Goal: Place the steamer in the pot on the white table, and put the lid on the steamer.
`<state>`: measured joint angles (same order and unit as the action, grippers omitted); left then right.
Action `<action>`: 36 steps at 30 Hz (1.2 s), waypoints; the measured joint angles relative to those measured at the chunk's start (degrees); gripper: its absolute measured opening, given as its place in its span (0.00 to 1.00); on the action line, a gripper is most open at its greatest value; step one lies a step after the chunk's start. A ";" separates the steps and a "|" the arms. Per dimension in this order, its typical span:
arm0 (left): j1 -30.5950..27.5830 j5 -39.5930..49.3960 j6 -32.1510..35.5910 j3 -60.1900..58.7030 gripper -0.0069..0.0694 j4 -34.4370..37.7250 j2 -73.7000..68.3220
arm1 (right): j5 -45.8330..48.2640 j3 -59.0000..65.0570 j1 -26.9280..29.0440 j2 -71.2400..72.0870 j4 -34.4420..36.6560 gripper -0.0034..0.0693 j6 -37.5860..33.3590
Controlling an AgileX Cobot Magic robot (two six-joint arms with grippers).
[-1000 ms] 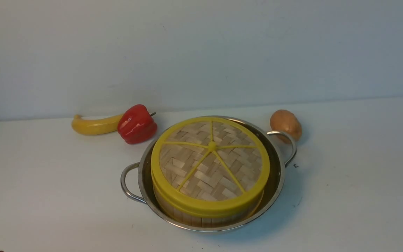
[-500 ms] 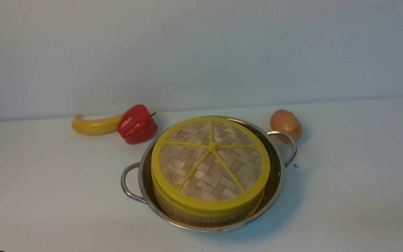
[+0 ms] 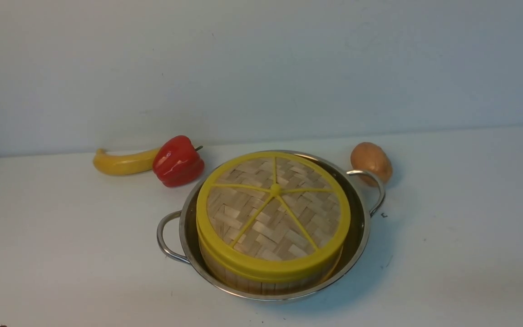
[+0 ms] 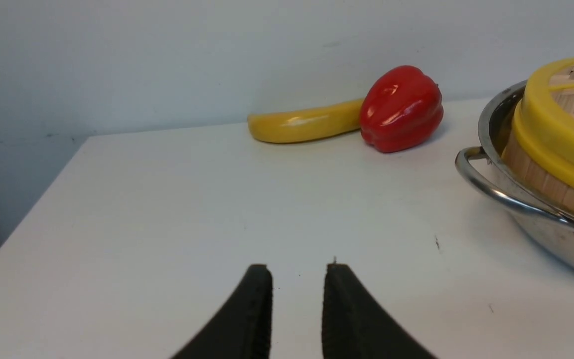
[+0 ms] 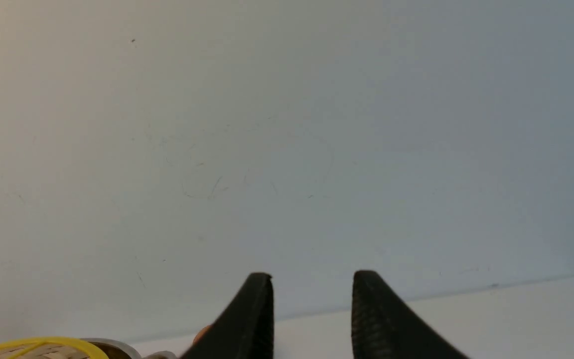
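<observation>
You look finished: the steamer [image 3: 268, 272] sits in the pot [image 3: 361, 227] mid-table [image 3: 470, 227], the lid [image 3: 273, 211] on it, pepper [image 3: 177, 161] at ten o'clock, and the left gripper [image 4: 298, 279] and right gripper [image 5: 312, 286] are parted, holding nothing.

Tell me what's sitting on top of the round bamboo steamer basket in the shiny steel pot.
The flat woven-bamboo lid with yellow rim and spokes covers the steamer, which sits inside the pot. Anything inside the steamer is hidden by the lid.
</observation>
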<state>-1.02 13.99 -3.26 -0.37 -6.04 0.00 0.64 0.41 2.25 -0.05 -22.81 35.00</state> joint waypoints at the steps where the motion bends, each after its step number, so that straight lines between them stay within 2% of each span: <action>1: 0.00 0.00 0.00 0.00 0.29 0.00 0.00 | 0.05 0.00 0.00 0.00 0.05 0.38 0.00; 4: 0.00 0.00 0.00 0.00 0.30 0.00 0.00 | 0.26 0.00 0.00 0.00 0.56 0.38 -0.16; 7: 0.00 0.00 0.00 0.00 0.30 0.00 0.00 | 1.38 0.00 0.00 0.00 4.00 0.38 -2.82; 8: 0.00 0.00 0.00 0.00 0.30 0.00 0.00 | 3.05 0.00 0.00 0.00 7.87 0.38 -7.09; 9: 0.00 0.00 0.00 0.00 0.30 0.00 0.00 | 3.96 0.00 0.00 0.00 9.77 0.38 -8.42; 10: 0.00 0.00 0.00 0.00 0.30 0.00 0.00 | 7.24 0.00 0.00 0.00 16.43 0.38 -15.85; 12: 0.00 0.00 0.00 0.00 0.31 0.00 0.00 | 8.70 0.00 0.00 0.00 18.93 0.38 -19.70; 13: 0.00 0.00 0.00 0.00 0.31 0.00 0.00 | 10.28 0.00 0.00 0.00 22.81 0.38 -25.31; 16: 0.00 0.00 0.00 0.00 0.32 0.00 0.00 | 12.23 0.00 0.00 0.00 27.58 0.38 -31.92; 20: 0.00 0.00 0.00 0.00 0.32 0.00 0.00 | 13.64 0.00 0.00 0.00 28.99 0.38 -33.90; 36: 0.00 0.00 0.00 0.00 0.35 0.00 0.00 | 13.82 0.00 0.06 0.00 29.12 0.38 -34.33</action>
<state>-1.02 13.99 -3.26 -0.37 -6.04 0.00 14.47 0.41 2.31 -0.05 6.31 0.66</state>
